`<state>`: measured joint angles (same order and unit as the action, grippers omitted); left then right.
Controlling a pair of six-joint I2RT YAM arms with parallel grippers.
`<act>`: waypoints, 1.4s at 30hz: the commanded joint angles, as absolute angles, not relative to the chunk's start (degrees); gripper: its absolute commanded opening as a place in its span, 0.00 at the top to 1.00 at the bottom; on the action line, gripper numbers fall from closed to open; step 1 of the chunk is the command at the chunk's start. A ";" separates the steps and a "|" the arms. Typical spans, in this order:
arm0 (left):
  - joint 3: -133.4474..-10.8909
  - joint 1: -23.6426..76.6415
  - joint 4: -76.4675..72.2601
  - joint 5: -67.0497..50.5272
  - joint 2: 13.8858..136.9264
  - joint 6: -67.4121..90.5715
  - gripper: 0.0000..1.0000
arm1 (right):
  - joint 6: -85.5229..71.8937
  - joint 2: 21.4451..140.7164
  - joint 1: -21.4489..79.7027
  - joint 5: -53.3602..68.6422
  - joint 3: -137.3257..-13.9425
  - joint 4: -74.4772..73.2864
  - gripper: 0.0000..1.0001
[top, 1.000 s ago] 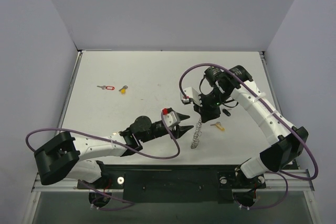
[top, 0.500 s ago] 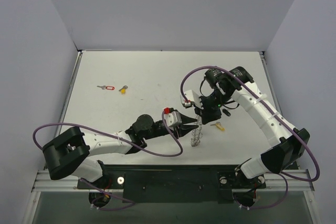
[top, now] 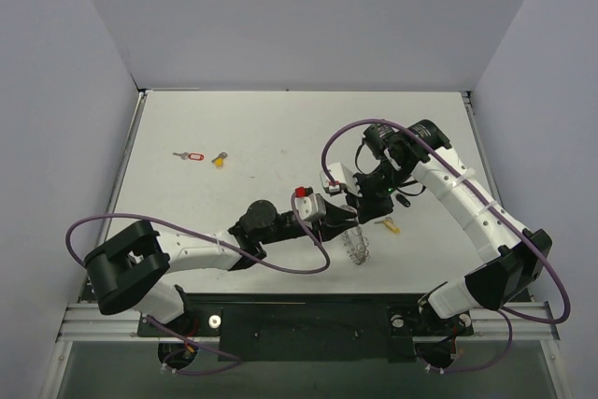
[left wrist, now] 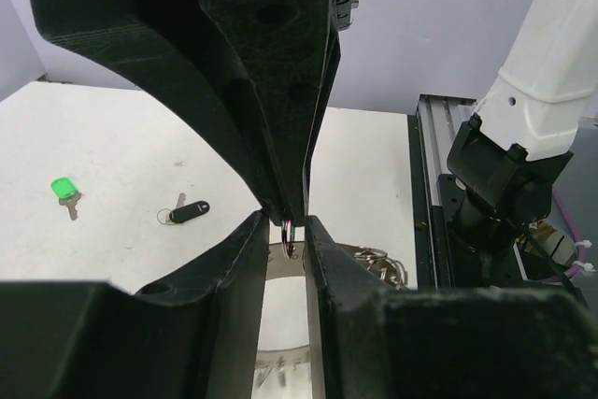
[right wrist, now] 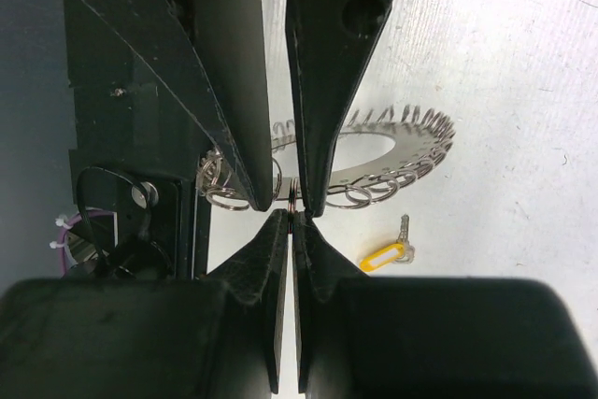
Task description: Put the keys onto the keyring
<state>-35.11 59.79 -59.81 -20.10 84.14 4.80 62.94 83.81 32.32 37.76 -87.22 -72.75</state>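
Observation:
The keyring (top: 356,243), a silvery ring edged with small wire loops, hangs over the table; it also shows in the right wrist view (right wrist: 411,151). My right gripper (top: 359,208) (right wrist: 293,217) is shut on one small loop at its top edge. My left gripper (top: 347,217) (left wrist: 286,231) faces it tip to tip. Its jaws stand a narrow gap apart on either side of that same loop. A yellow-tagged key (top: 388,224) (right wrist: 383,254) and a black key (top: 404,201) (left wrist: 190,211) lie just right of the grippers. A green key (left wrist: 63,189) lies beyond the black one.
A red-tagged key (top: 192,156) and an orange-yellow key (top: 219,160) lie at the far left of the white table (top: 262,128). The right arm's purple cable (top: 327,142) loops above the grippers. The black base rail (top: 299,320) runs along the near edge.
My left gripper has moved right to the right gripper's tips and narrowed its jaws around the held loop. The hanging keyring has swung slightly right.

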 commanded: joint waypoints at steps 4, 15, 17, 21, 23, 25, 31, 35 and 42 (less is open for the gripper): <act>-38.32 59.33 -62.23 -22.67 84.82 6.24 0.75 | 63.63 82.00 32.78 39.99 -87.19 -76.11 1.00; -38.67 59.33 -55.99 -22.50 83.94 3.96 0.75 | 63.72 81.83 32.87 40.16 -87.36 -76.29 1.00; -38.85 59.33 -55.72 -22.41 84.02 3.96 0.75 | 63.72 81.91 32.87 40.08 -87.36 -76.20 1.00; -39.46 59.33 -55.81 -22.76 84.20 4.22 0.76 | 63.72 81.91 32.96 40.25 -87.28 -76.20 1.00; -39.64 59.33 -55.90 -22.76 84.20 4.48 0.77 | 63.63 82.00 32.96 40.34 -87.19 -76.29 1.00; -39.90 59.41 -55.64 -23.29 84.37 4.57 0.80 | 63.72 82.18 33.05 40.43 -87.28 -76.29 1.00; -40.87 59.41 -52.92 -24.26 84.81 4.39 0.96 | 63.72 82.09 33.05 40.43 -87.45 -76.46 1.00; -41.83 59.41 -49.58 -25.13 84.90 3.96 1.00 | 63.63 82.09 33.05 40.43 -87.54 -76.29 1.00; -38.33 59.33 -54.04 -21.27 82.36 4.48 1.00 | 61.70 81.91 31.03 42.97 -87.54 -74.97 0.69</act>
<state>-39.22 59.48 -50.17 -23.07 84.55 4.29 62.30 83.81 32.21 37.76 -87.22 -74.48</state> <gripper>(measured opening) 0.019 0.211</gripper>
